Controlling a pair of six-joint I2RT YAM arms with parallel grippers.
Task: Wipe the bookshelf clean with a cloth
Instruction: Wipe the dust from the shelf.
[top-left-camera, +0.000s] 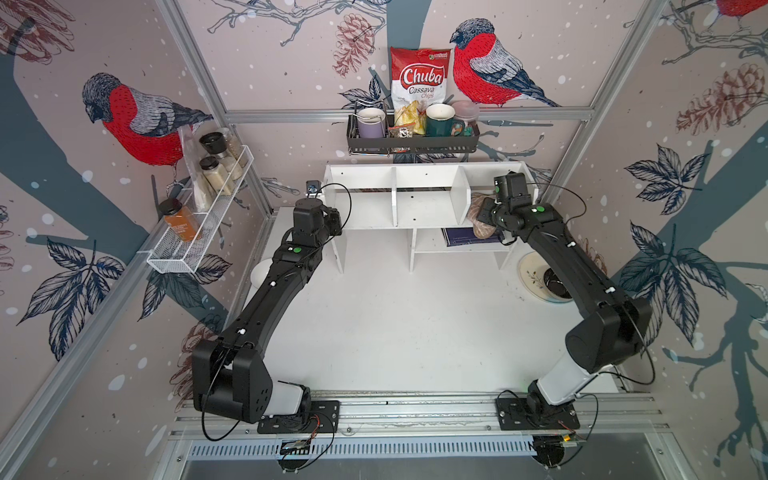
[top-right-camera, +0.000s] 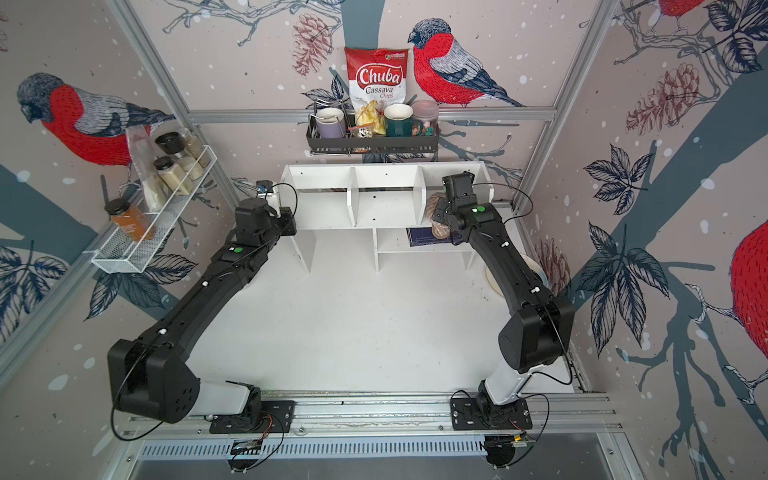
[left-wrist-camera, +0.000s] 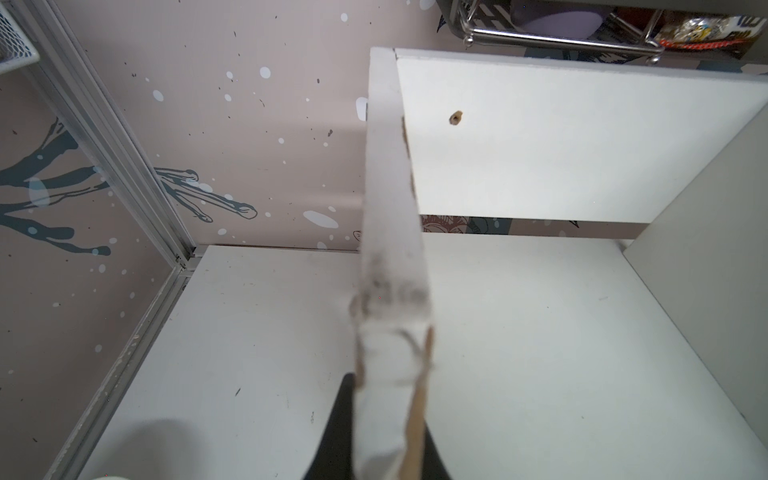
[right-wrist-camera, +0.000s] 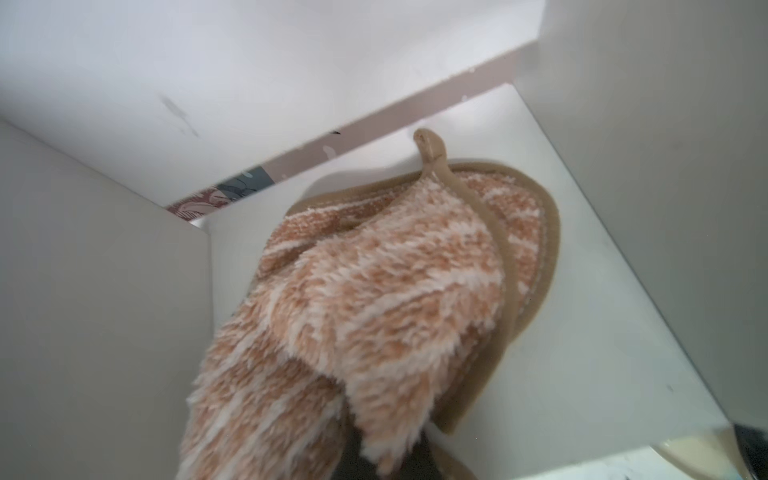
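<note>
Now mid-wipe, by judgement. Clamped narrowly with left gripper (left-wrist-camera: 392, 415) on end panel at 9 o'clock of bookshelf (top-left-camera: 424, 208), likely to steady unit against wiping push. Pinched tight in right gripper (top-left-camera: 484, 216): cloth (right-wrist-camera: 374, 291), bunched into a thick pad and lying on floor of upper compartment at 3 o'clock. Other compartments probably yet to do.
</note>
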